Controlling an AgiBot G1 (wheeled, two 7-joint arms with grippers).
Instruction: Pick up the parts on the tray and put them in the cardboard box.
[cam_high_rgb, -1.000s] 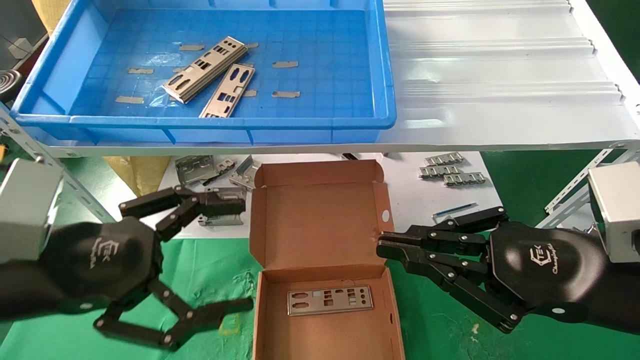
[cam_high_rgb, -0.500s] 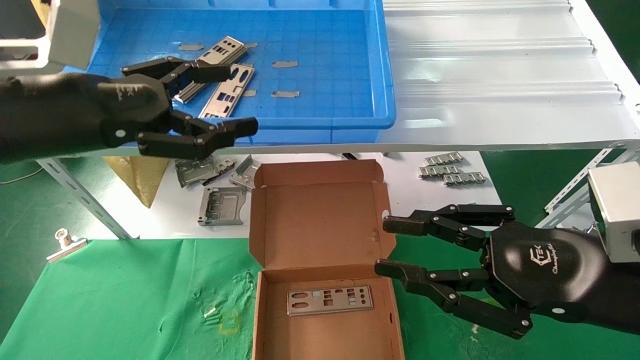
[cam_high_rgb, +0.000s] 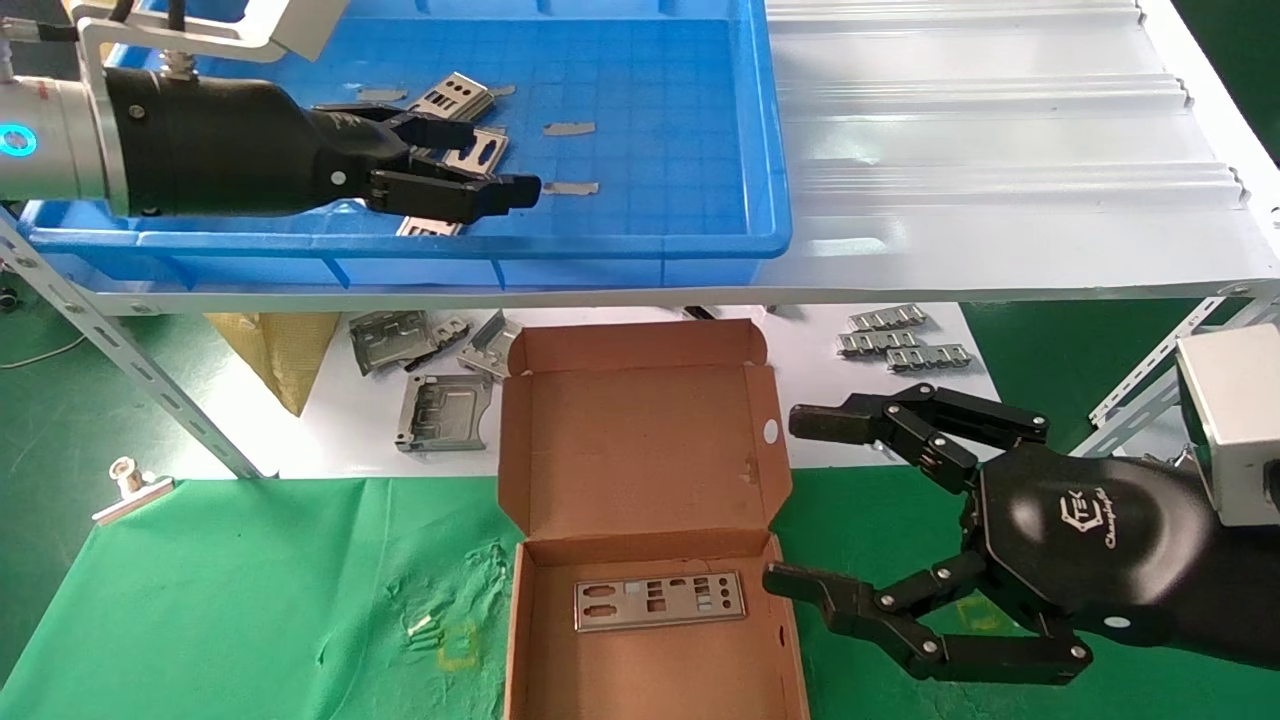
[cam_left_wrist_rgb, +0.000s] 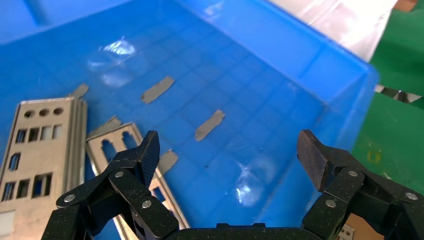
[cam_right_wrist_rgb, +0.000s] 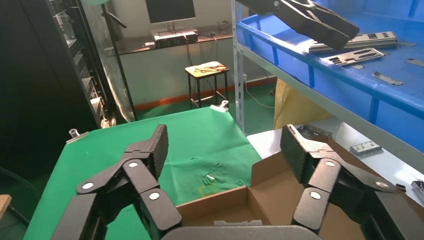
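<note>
The blue tray (cam_high_rgb: 650, 240) sits on the shelf with silvery parts in it, a stack farther back and a single one (cam_high_rgb: 486, 150) nearer. My left gripper (cam_high_rgb: 500, 158) hovers open just over them with nothing between its fingers. The left wrist view shows the stack and the single part (cam_left_wrist_rgb: 120, 142) beside one finger of that gripper (cam_left_wrist_rgb: 229, 150). Below the shelf the cardboard box (cam_high_rgb: 640, 430) lies open with one part (cam_high_rgb: 660, 600) inside. My right gripper (cam_high_rgb: 790, 500) stands wide open at the box's right side, holding nothing.
Silvery brackets (cam_high_rgb: 440, 410) and ridged clips (cam_high_rgb: 905, 345) lie on the white sheet behind the box. A white corrugated sheet (cam_high_rgb: 1000, 150) covers the shelf right of the tray. A shelf strut (cam_high_rgb: 130, 370) slants at left, with a metal clip (cam_high_rgb: 130, 485) on the green cloth (cam_high_rgb: 250, 600).
My left arm rose from beside the box up into the tray, over the parts. My right gripper went from shut to wide open in place.
</note>
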